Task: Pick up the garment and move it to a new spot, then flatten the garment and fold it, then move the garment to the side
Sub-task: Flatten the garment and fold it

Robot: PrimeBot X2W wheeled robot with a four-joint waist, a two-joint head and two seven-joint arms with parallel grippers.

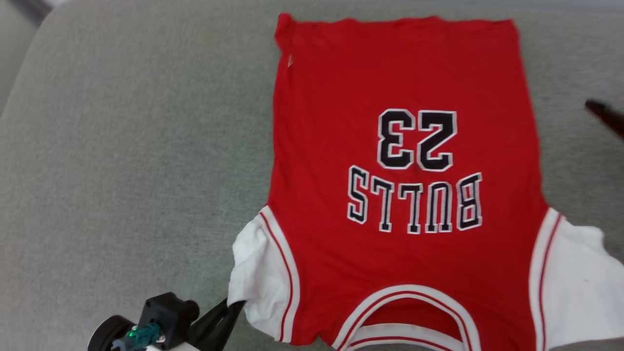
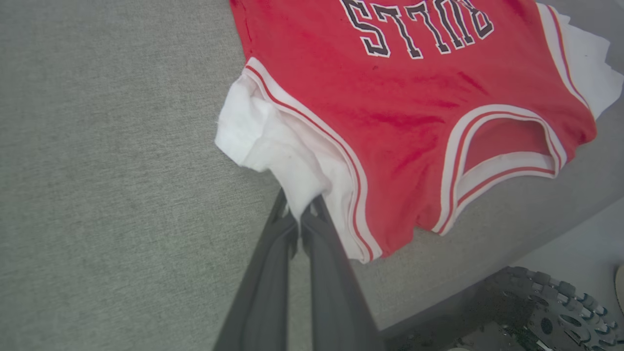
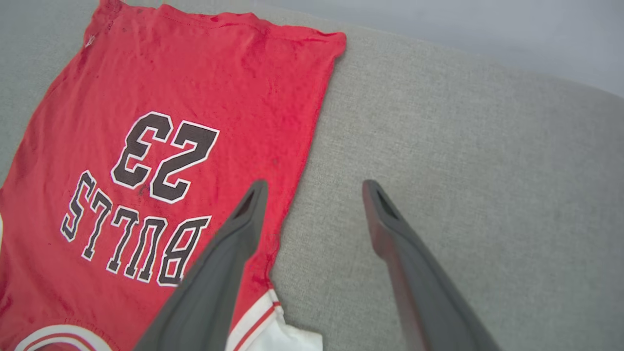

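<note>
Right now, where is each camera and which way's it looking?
Head view: on the head, looking down at the red Bulls T-shirt on a cushion; left gripper at bottom.
Left wrist view: on that wrist, along shut fingers pinching the white sleeve.
Right wrist view: on that wrist, along the open right gripper over the shirt's edge.
All share the BULLS print.

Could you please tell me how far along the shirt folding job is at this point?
Done: the red Bulls T-shirt lies spread print-up on the gray cushion, body mostly flat. In hand: the left gripper is shut on its bunched white sleeve, while the right gripper hangs open over the shirt's other edge, holding nothing. Left: smoothing both sleeves, every fold, and moving it aside.
</note>
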